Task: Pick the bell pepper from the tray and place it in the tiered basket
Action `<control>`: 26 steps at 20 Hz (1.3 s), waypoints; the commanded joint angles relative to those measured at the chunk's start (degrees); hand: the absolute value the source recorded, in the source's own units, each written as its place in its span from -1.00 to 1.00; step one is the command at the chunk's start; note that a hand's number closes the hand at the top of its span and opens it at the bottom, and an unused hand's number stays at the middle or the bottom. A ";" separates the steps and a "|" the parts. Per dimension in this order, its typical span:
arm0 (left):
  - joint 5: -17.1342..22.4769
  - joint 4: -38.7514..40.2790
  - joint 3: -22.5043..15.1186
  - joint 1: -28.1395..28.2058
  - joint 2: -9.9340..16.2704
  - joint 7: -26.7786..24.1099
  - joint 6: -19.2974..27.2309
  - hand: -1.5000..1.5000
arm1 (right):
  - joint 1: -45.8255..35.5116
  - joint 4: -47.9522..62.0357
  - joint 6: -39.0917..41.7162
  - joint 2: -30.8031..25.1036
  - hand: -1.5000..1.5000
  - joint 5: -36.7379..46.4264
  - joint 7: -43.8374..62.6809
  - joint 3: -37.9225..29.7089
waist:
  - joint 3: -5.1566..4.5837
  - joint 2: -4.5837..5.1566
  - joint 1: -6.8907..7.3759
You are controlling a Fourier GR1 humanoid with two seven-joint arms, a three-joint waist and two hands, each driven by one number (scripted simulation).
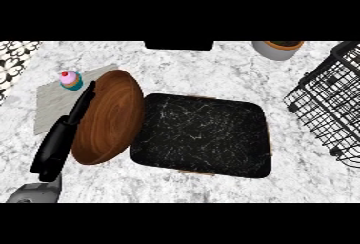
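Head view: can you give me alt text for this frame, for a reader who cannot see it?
A black marbled tray lies mid-counter with no bell pepper visible on it. A wooden bowl leans at its left beside the robot's left hand, fingers straight. A black wire tiered basket stands at right, a cupcake far left.

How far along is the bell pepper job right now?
Done: the black marbled square tray holds nothing, so the pepper seems already off it. In hand: nothing visible. The left hand lies straight-fingered beside the round wooden bowl, and the right hand is out of view. Left: unclear, since no pepper shows in the visible part of the black wire tiered basket.
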 commanded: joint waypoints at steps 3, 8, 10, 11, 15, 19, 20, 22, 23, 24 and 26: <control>-0.49 2.91 -0.29 -2.24 -0.76 -1.02 -0.44 0.00 | -11.68 13.09 -7.52 5.59 1.00 6.63 -1.99 12.05 | 0.01 0.29 0.54; -0.20 4.50 0.88 -3.37 -1.00 -1.09 -0.37 0.00 | -16.75 23.12 -16.18 12.87 1.00 9.05 -6.02 12.28 | 0.05 0.39 0.22; -0.74 1.35 0.38 0.23 -0.77 -2.31 -0.10 0.00 | -18.49 27.61 -16.20 13.46 -1.00 6.24 -9.30 9.50 | 0.08 0.15 0.24; -0.54 1.68 -0.36 -2.73 -1.17 1.08 -1.26 0.00 | -19.60 29.92 -15.83 14.08 -1.00 5.82 -12.34 9.85 | 0.10 0.18 -0.05; -1.49 3.96 0.53 -4.71 -1.44 0.62 -0.26 0.00 | -22.53 37.56 -19.31 16.48 -1.00 5.13 -21.03 8.40 | 0.10 0.23 -0.47; -1.70 0.53 -0.61 -0.52 -2.39 0.22 0.31 0.00 | -27.30 38.74 -25.96 18.90 -1.00 2.44 -23.36 4.30 | 0.09 0.09 -0.03; -1.81 -1.34 -0.68 0.37 -1.35 0.44 -0.49 0.00 | -26.57 38.86 -27.71 16.94 -1.00 2.51 -26.59 2.81 | 0.12 0.05 -0.07; -1.01 1.85 0.85 -1.06 -1.37 -1.62 -0.14 0.00 | -28.07 40.63 -32.78 13.46 -1.00 4.24 -27.02 0.88 | 0.09 0.40 -0.08; -1.92 -0.04 -0.23 -0.47 -2.14 0.65 0.43 0.00 | -25.89 39.47 -36.46 13.37 -1.00 4.93 -27.11 -0.06 | 0.11 0.11 -0.61; -1.53 -1.04 -0.54 1.72 -1.94 -0.76 -0.10 0.00 | -25.56 40.59 -36.51 11.42 -1.00 4.65 -27.82 -1.22 | 0.10 0.03 -0.55; -0.42 1.98 2.11 -0.67 -0.91 -0.53 -0.42 0.00 | -23.62 40.78 -38.52 9.27 -1.00 3.78 -28.14 -3.91 | 0.08 0.01 -1.62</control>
